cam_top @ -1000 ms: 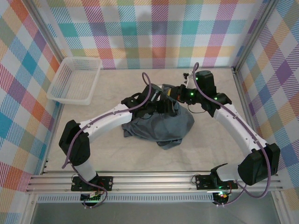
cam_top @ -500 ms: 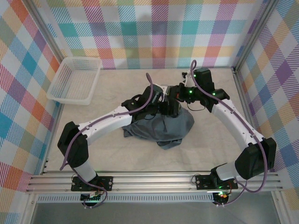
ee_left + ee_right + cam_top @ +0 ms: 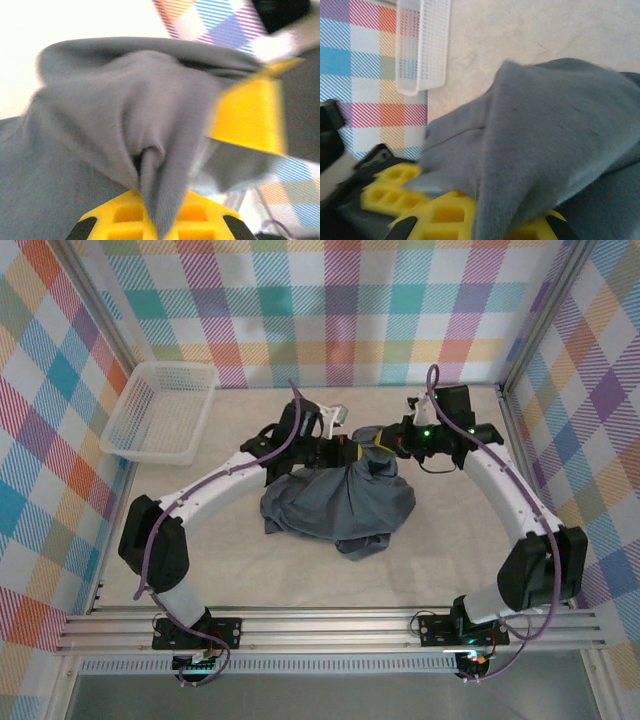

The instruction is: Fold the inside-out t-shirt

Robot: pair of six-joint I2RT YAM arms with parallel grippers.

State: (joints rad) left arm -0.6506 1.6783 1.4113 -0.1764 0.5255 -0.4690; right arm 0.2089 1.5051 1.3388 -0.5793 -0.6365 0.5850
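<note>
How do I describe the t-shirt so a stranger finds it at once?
Start at the pale table inside the checked walls. In its middle lies the t-shirt, a crumpled heap. It is dark grey cloth; the basket at far left is white mesh.

A white mesh basket (image 3: 160, 412) sits at the far left of the pale table (image 3: 240, 570), beside the plaid wall (image 3: 330, 310).
</note>
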